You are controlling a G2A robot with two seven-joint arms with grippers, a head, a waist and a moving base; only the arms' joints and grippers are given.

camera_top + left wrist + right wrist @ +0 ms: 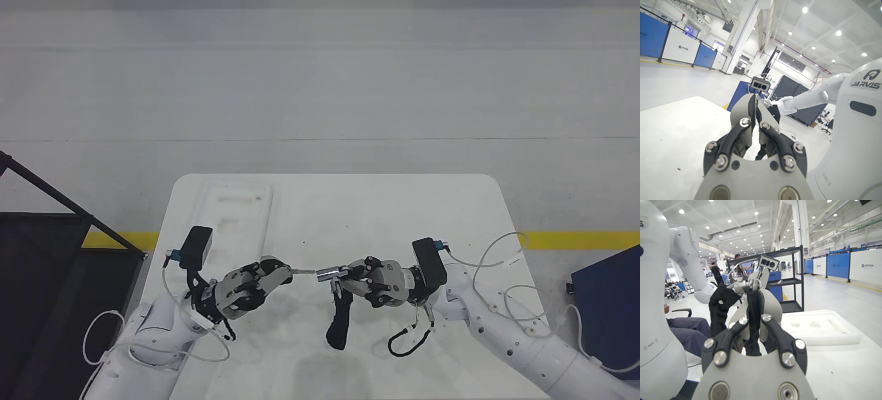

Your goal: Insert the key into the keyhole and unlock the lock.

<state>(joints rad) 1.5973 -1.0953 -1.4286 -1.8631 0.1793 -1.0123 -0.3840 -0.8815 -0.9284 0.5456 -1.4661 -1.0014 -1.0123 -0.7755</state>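
Over the middle of the desk [440, 210], both arms bend inward, hands tip to tip. The left hand [281, 269] pinches the key [300, 270], pointed at the lock [329, 271] clamped in the right hand [348, 271], its black strap [338, 322] dangling. Farther back lies a white foam tray [235, 205].

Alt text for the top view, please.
Over a white table, the left gripper holds a key pointing at the silver lock held by the right gripper, from which a black strap hangs. A white foam tray lies at the table's far left.
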